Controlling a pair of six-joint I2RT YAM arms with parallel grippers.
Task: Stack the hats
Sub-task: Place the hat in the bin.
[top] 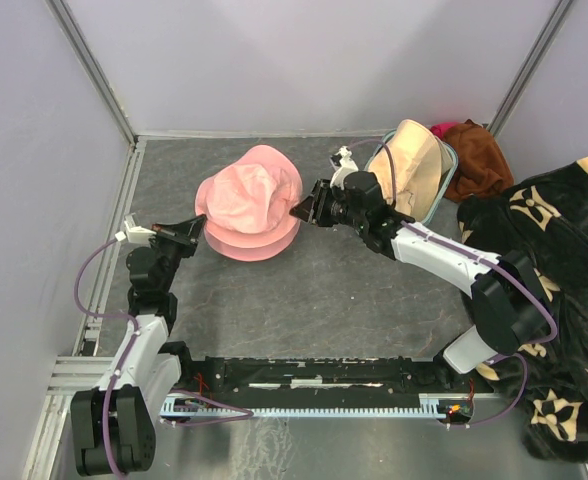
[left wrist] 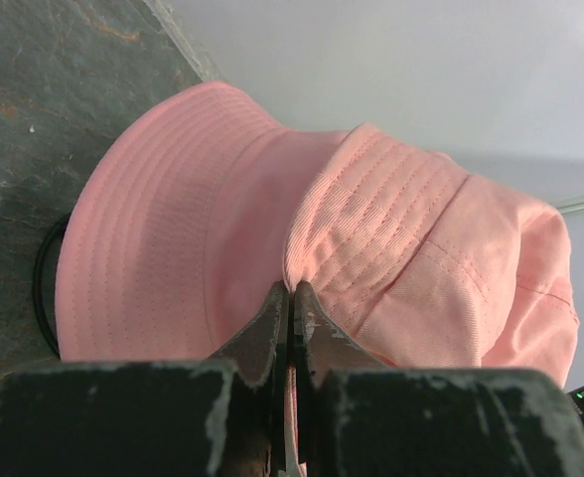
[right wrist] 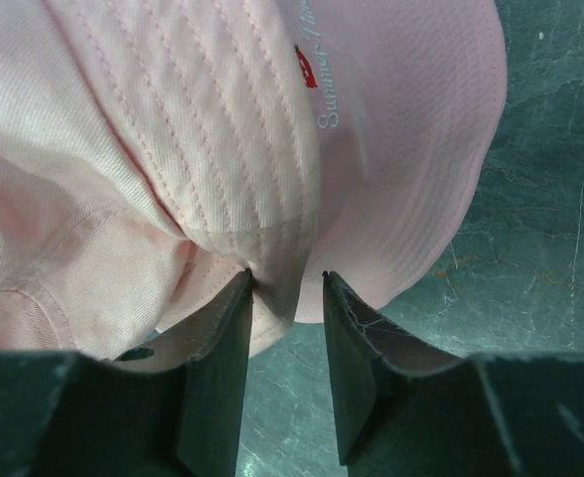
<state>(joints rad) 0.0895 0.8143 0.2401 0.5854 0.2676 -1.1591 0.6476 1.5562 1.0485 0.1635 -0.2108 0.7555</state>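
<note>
Pink hats [top: 249,215], two in number, are recorded at the middle of the grey table [top: 354,300], one laid upon the other. The upper one is crumpled and tilted and is judged not yet seated squarely on the lower, so one stacking step is taken as nearly done. Left to be stacked is a beige hat [top: 414,165], lodged on edge in the teal basket [top: 453,158] at the far right; a scrap of magenta behind the basket cannot be identified. A rust-brown cloth [top: 479,160] and a black floral blanket [top: 544,240] are noted close by, touched by neither gripper. The left gripper [left wrist: 290,293] is found with jaws pressed together on a fold of pink brim; which of the two hats is pinched cannot be told. The right gripper [right wrist: 287,278] is found with jaws spread, a brim edge lying between them unclamped. The basket and its contents are given only by the overhead view, the pinch only by the left wrist view, and a small red tag [right wrist: 304,52] with pale embroidered lettering [right wrist: 324,99] only by the right wrist view.
</note>
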